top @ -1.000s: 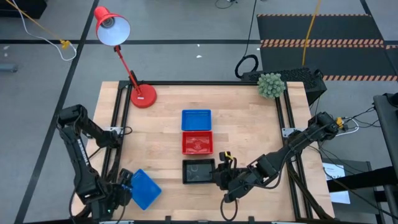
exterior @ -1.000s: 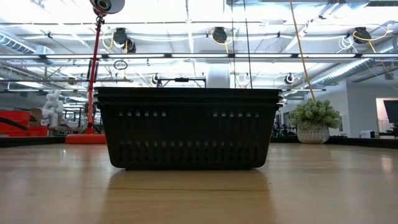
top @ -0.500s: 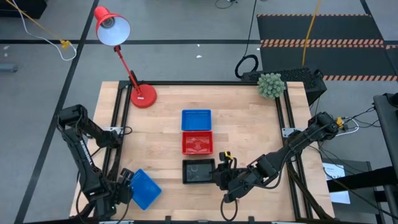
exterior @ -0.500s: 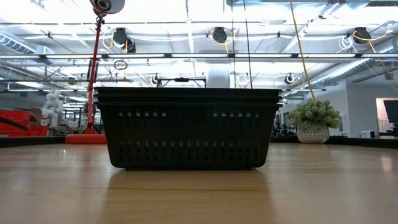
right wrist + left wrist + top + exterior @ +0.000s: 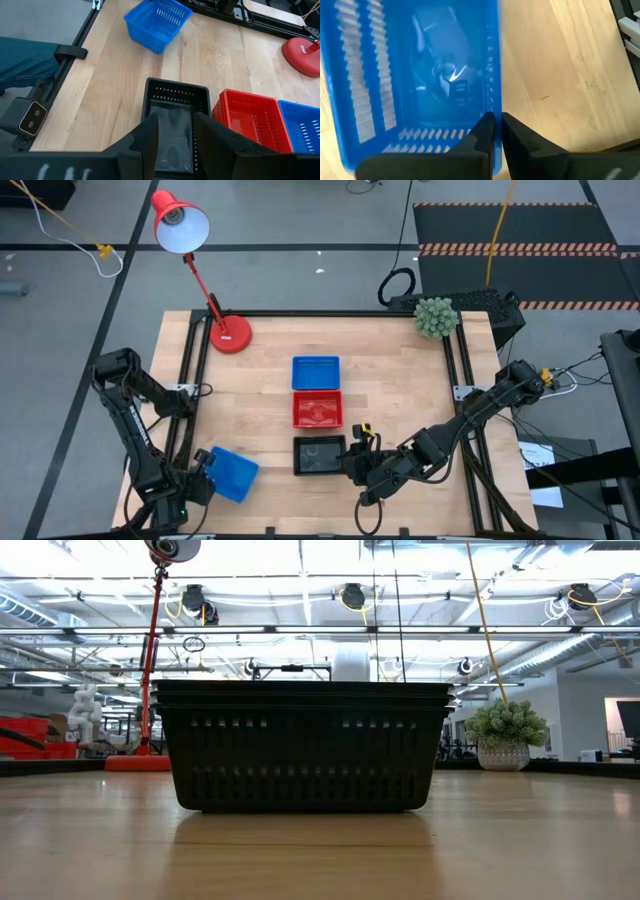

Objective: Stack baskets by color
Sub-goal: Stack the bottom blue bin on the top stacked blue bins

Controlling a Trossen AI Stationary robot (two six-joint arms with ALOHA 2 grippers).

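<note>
A single blue basket (image 5: 234,474) sits near the table's front left corner, with my left gripper (image 5: 203,479) shut on it. Down the table's middle runs a row: a blue basket (image 5: 315,370) farthest, a red basket (image 5: 317,409), and a black basket (image 5: 319,455) nearest. The low view shows stacked rims on the black basket (image 5: 300,745). My right gripper (image 5: 353,459) stands open at the black basket's right end; in the right wrist view the black basket (image 5: 176,95) lies just beyond my right gripper (image 5: 176,118). My left gripper pinches one side wall of the blue basket, close to a corner (image 5: 495,106). One finger (image 5: 482,134) is inside the basket and the other outside. The fingers come from above, pointing steeply down. Whether the basket's bottom is off the wood I cannot tell.
A red desk lamp (image 5: 228,332) stands at the far left, a small potted plant (image 5: 434,317) at the far right corner. Black frame rails (image 5: 188,395) run along the table's sides. Bare wood lies between the single blue basket and the row.
My left gripper has come down and shut on the blue basket's wall. The basket has turned a little and shifted slightly toward the far edge. My right arm has kept still.
</note>
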